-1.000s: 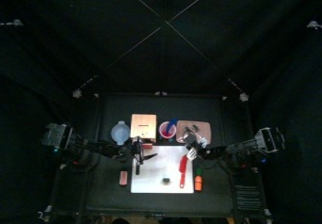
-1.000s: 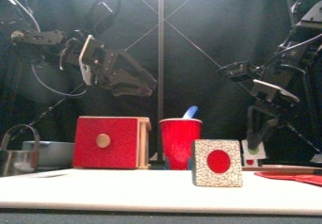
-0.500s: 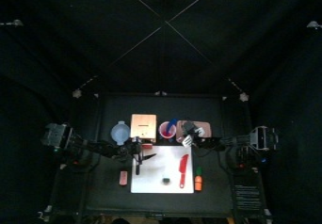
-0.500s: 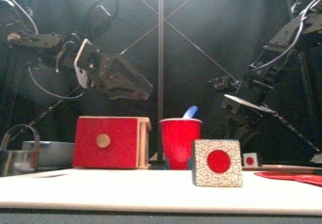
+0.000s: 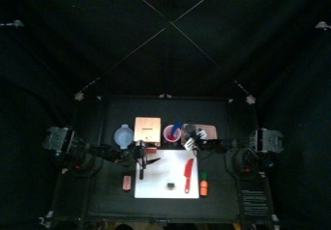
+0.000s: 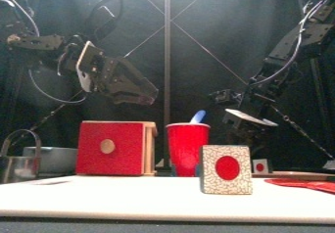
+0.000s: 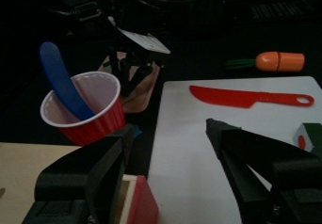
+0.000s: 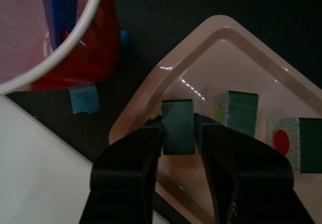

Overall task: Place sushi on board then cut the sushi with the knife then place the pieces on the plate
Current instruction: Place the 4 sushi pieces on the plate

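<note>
My right gripper point(image 8: 180, 124) is shut on a dark green sushi piece point(image 8: 178, 136) and hangs over the pink plate point(image 8: 220, 54), where two more pieces point(image 8: 242, 110) lie. In the top view this gripper point(image 5: 198, 143) is at the plate's point(image 5: 207, 129) front edge. The red knife point(image 5: 188, 168) lies flat on the white board point(image 5: 162, 190). One sushi piece point(image 6: 226, 169) stands on end on the board near its front. My left gripper point(image 7: 170, 134) is open and holds nothing, above the board's back left corner point(image 5: 145, 160).
A red cup point(image 6: 187, 147) holding the blue knife point(image 7: 60, 77) stands behind the board. The wooden box with a red drawer front point(image 6: 116, 147) and the blue-grey bowl point(image 5: 122, 135) are left of it. An orange toy point(image 5: 204, 186) lies at the board's right edge.
My right gripper has moved sideways and a little lower over the pink plate with a sushi piece in it. The left arm has barely moved.
</note>
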### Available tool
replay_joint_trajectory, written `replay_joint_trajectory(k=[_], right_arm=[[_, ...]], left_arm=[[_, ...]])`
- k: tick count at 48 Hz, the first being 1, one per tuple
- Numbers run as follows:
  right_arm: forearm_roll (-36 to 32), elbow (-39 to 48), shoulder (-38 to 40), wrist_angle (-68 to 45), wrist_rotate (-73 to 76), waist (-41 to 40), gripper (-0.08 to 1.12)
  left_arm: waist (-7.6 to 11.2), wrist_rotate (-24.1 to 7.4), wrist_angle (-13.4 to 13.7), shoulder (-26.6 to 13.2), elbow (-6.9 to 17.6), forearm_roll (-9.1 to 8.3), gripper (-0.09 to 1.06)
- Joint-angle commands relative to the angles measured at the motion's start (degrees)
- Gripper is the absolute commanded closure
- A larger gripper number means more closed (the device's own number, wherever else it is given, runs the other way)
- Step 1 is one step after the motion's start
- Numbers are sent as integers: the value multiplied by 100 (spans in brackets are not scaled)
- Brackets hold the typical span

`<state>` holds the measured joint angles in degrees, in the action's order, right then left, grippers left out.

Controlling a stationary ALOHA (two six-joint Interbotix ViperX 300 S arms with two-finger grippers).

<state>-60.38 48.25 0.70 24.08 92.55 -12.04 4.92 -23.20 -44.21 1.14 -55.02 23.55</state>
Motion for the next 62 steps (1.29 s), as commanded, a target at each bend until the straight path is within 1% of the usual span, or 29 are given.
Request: replay_joint_trajectory(k=[1, 8, 24, 34, 40, 46, 51, 62], right_arm=[[0, -105, 97, -9, 9, 9, 30], [-9, -114, 255, 9, 0, 26, 30], [176, -53, 844, 229, -9, 404, 30], [158, 149, 1397, 167, -18, 1037, 30], [79, 237, 1529, -334, -18, 1635, 30], [-149, 167, 1327, -1301, -18, 2259, 30], [-422, -97, 940, -1863, -18, 2646, 30], [-932, -844, 9, -1925, -26, 3023, 30]], left_arm=[[9, 0, -18, 88, 53, -9, 1], [9, 0, -18, 88, 62, -9, 1], [18, 9, -18, 88, 105, -9, 1], [18, 0, -18, 88, 123, -9, 1], [18, 9, -18, 88, 149, -9, 1], [18, 0, -18, 79, 193, -9, 1], [9, -9, -18, 62, 246, -9, 1], [18, -9, -9, 18, 343, -9, 1]])
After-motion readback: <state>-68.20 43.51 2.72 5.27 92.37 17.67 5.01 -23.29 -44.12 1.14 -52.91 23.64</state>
